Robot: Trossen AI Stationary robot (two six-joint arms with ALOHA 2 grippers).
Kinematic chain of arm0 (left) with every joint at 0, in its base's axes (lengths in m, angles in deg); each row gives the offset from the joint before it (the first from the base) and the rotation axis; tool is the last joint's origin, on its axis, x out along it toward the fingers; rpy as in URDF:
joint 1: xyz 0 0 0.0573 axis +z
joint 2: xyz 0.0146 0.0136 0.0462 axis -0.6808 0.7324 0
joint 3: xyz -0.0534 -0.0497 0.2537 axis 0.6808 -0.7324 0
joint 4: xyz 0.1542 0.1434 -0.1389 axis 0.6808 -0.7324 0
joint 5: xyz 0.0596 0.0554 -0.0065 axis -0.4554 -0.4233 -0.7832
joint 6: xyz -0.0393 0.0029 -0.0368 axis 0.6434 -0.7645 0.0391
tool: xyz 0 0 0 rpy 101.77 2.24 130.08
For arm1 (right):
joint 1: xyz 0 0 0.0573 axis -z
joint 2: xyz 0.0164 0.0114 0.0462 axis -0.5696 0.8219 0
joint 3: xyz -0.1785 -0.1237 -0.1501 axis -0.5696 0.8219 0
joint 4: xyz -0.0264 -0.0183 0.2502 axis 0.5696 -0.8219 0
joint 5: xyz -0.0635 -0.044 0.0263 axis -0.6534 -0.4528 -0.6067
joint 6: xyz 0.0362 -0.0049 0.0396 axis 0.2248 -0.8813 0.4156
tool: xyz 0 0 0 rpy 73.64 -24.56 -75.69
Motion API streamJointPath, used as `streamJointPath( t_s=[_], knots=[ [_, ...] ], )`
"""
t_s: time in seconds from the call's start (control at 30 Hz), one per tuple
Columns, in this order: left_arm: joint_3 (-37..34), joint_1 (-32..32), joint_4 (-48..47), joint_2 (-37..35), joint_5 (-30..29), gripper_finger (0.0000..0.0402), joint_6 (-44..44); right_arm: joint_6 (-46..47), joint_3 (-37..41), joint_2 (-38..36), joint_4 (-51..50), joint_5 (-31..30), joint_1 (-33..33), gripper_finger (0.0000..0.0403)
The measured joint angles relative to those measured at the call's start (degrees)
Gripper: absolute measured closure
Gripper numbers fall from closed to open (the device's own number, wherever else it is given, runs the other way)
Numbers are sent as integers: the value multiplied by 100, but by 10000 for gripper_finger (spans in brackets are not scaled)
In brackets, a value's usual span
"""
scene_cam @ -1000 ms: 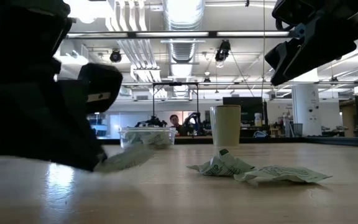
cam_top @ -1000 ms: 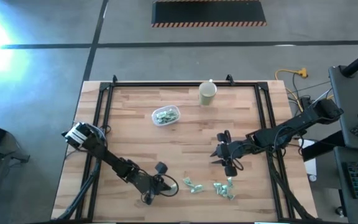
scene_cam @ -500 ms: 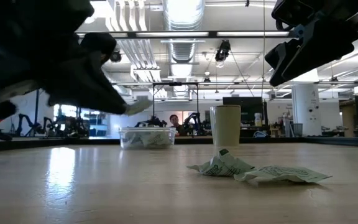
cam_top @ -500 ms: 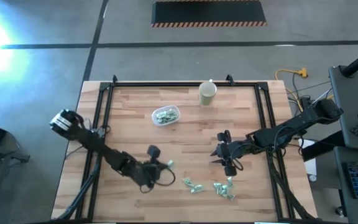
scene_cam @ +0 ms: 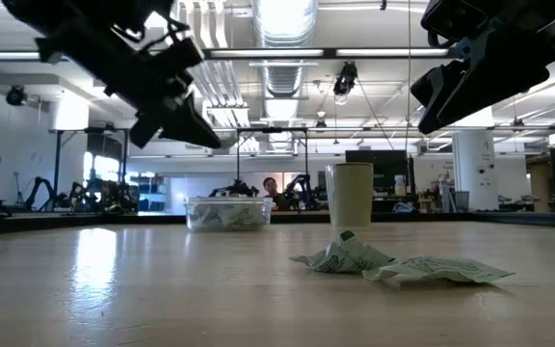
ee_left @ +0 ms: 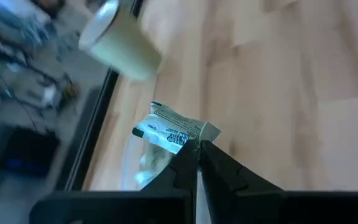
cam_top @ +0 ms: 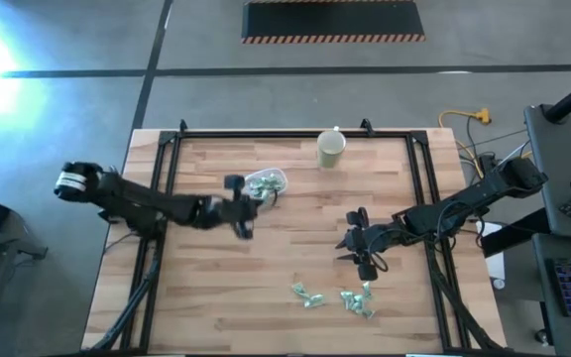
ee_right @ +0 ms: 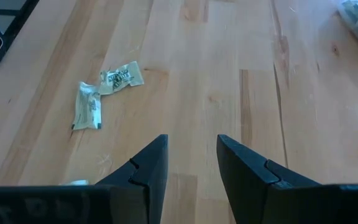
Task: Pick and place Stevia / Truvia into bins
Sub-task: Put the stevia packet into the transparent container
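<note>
My left gripper hangs over the near rim of the clear bin, shut on one pale green-and-white Stevia sachet. The low view shows this gripper well above the bin, which has sachets inside. More sachets lie flat on the wood near the front edge, and they also show in the low view. My right gripper hovers open above the table, right of centre, with nothing between its fingers. My left gripper pinches the sachet by one end between its two fingertips. The rest of the sachet sticks out past the fingers. The fingers slant down from the table's left side. The sachet is lifted clear of the table, over the bin.
A beige paper cup stands upright at the far edge, right of the bin. Two sachets lie ahead of my right gripper. A black frame runs round the tabletop. The wood between bin and loose sachets is bare.
My left gripper has risen from the table near the front edge and swung toward the far edge, up to the bin. It has tipped from steeply downward to a shallower slant. The sachet it holds has come off the table with it.
</note>
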Motion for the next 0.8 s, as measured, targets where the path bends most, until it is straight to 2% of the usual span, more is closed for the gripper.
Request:
streamJointPath(
  t_s=[0.23,0.4,0.8],
  knots=[
    [-7,1314,10,-11,1082,401,37,-83,0,-2,2,5,0,275],
    [-10,1817,-33,129,1583,401,93,-107,1,-2,1,5,0,275],
    [-7,2340,-69,743,1825,401,209,-107,13,-2,2,7,0,275]
  ],
)
